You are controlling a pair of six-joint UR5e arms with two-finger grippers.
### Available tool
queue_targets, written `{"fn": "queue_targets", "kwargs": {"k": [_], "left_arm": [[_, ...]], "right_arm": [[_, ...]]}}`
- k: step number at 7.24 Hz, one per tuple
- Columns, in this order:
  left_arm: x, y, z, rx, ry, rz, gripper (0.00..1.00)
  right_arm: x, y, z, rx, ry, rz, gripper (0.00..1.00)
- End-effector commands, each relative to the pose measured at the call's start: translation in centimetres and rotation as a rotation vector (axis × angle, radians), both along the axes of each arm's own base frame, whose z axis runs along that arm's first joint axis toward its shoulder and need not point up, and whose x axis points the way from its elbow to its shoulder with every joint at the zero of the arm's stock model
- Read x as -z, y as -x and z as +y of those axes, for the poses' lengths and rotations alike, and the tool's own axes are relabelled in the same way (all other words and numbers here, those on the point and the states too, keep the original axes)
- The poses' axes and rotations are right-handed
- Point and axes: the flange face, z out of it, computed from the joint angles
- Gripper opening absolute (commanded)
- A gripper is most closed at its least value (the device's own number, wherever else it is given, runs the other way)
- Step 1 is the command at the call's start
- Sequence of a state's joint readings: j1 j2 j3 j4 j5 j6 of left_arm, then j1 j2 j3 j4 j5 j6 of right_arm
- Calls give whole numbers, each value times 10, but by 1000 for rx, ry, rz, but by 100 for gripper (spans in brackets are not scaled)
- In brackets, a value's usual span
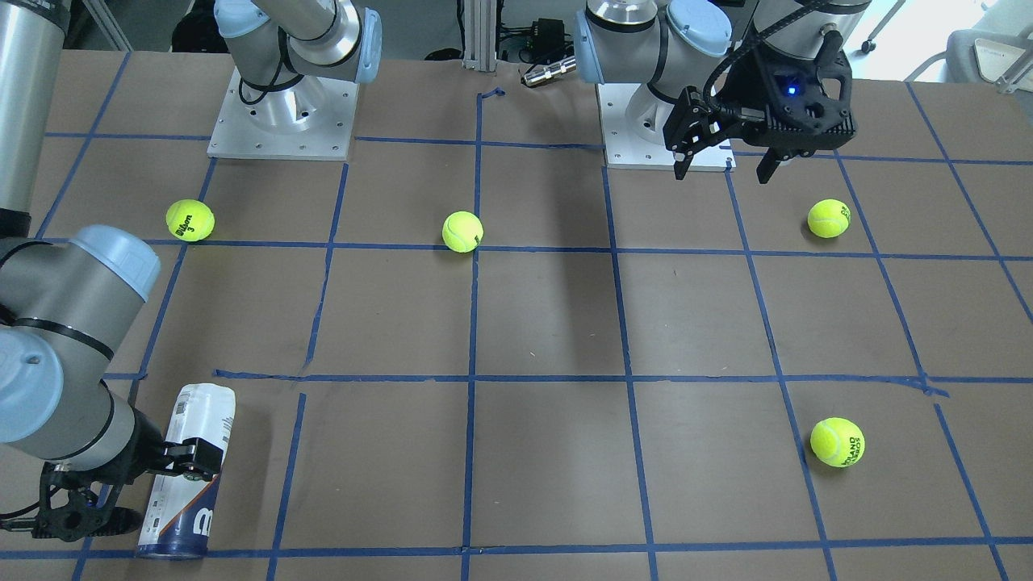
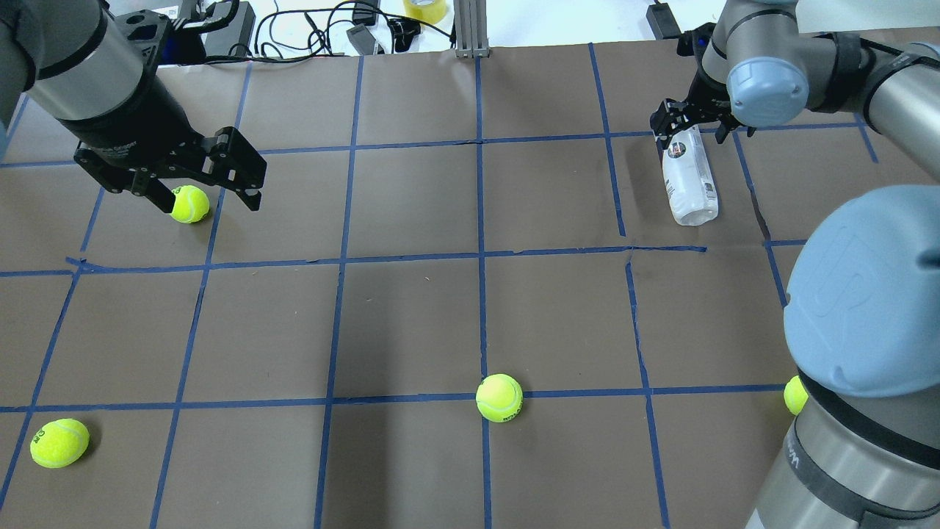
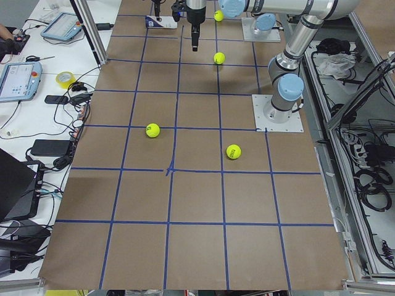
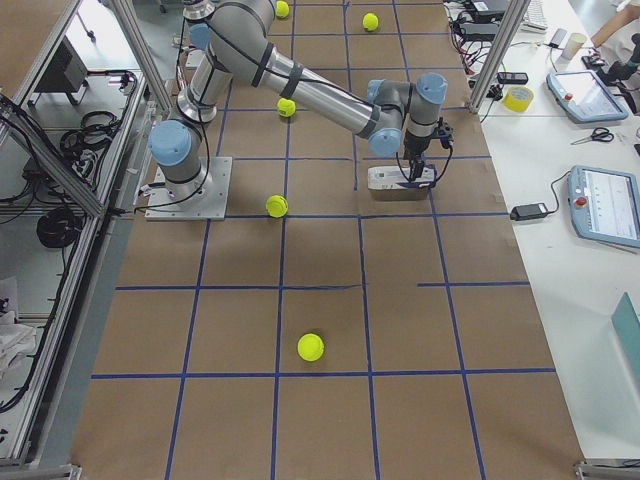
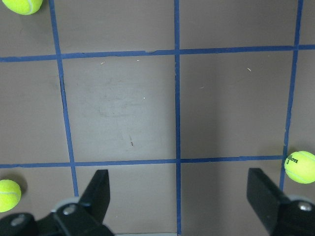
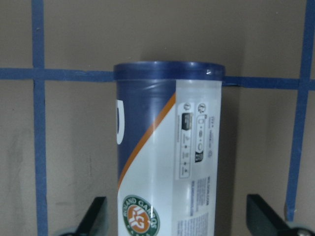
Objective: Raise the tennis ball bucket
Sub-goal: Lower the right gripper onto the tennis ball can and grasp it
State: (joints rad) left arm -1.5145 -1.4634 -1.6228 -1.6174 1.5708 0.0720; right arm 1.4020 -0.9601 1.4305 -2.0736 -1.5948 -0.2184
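Note:
The tennis ball bucket (image 1: 187, 452) is a clear tube with a white label and a navy band. It lies on its side at the table's far right, and also shows in the overhead view (image 2: 689, 184) and the right wrist view (image 6: 167, 147). My right gripper (image 2: 693, 129) is open and low over it. Its fingers (image 6: 94, 216) stand on either side of the tube near the navy end, with gaps showing. My left gripper (image 2: 205, 200) is open and empty, hovering above the table between the tennis balls (image 2: 189, 203).
Three more tennis balls lie on the brown taped table: one at the middle (image 2: 499, 397), one near left (image 2: 60, 443), one near right (image 2: 794, 394), partly behind my right arm. Cables and gear lie beyond the far edge (image 2: 352, 29).

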Motion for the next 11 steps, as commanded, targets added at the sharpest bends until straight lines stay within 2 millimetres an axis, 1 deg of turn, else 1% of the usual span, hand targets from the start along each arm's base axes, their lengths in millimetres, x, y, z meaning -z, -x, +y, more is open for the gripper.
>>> {"fn": "queue_targets", "kwargs": {"k": [1, 3, 7, 9, 11], "left_arm": [[0, -1, 0, -2, 1, 0, 100], [0, -1, 0, -2, 1, 0, 100], [1, -1, -3, -3, 4, 4, 100], [1, -1, -3, -2, 4, 3, 100], [2, -1, -3, -3, 4, 3, 100]], "right_arm": [[24, 3, -3, -10, -31, -9, 100], [30, 1, -3, -13, -36, -10, 100], [53, 0, 0, -12, -75, -19, 100], [55, 0, 1, -12, -78, -22, 100], [51, 0, -1, -12, -54, -18, 100]]}}
